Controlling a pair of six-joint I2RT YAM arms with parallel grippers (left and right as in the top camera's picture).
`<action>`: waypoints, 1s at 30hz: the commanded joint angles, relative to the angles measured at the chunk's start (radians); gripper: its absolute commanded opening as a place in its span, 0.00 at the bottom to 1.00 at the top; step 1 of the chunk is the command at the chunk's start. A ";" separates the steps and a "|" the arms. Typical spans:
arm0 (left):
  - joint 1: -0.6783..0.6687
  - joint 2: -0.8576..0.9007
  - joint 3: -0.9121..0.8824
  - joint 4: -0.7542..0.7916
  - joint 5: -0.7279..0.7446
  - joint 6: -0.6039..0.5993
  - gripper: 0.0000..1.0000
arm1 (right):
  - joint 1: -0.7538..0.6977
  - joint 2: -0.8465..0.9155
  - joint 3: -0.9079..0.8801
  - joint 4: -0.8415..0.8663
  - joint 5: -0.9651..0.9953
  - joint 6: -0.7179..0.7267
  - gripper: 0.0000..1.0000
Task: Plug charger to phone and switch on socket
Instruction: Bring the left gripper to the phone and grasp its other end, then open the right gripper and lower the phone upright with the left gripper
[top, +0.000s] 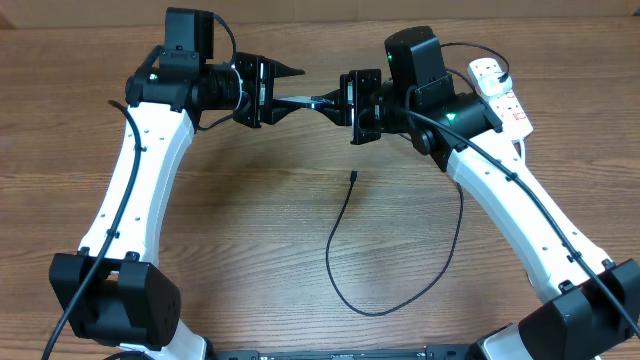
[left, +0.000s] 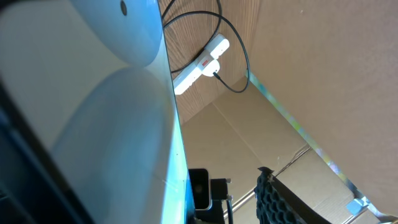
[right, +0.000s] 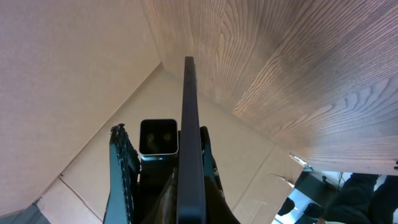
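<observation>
The phone (top: 305, 100) hangs in the air between my two grippers, edge-on from above. My right gripper (top: 338, 102) is shut on its right end. In the right wrist view the phone's dark edge (right: 188, 93) runs up from between the fingers (right: 193, 162). My left gripper (top: 290, 92) is open around the phone's left end. In the left wrist view the light blue screen (left: 93, 124) fills the left side, with a gap to one finger (left: 273, 199). The charger cable (top: 345, 250) lies looped on the table with its connector tip (top: 354, 177) free. The white socket (top: 500, 95) lies at the back right.
In the left wrist view the socket (left: 202, 62) has the black cable (left: 236, 56) running into it. Brown cardboard walls (right: 74, 74) stand around the wooden table (top: 250, 220). The right arm (top: 520, 200) passes over part of the cable loop.
</observation>
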 joint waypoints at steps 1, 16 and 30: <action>-0.007 0.002 -0.001 0.001 -0.014 -0.003 0.48 | 0.003 -0.046 0.041 0.015 -0.010 0.006 0.05; -0.007 0.002 -0.001 0.001 -0.013 -0.003 0.10 | 0.003 -0.046 0.041 0.015 -0.010 -0.018 0.09; -0.005 0.002 -0.001 0.000 -0.071 0.028 0.04 | 0.003 -0.046 0.041 0.007 0.011 -0.253 0.72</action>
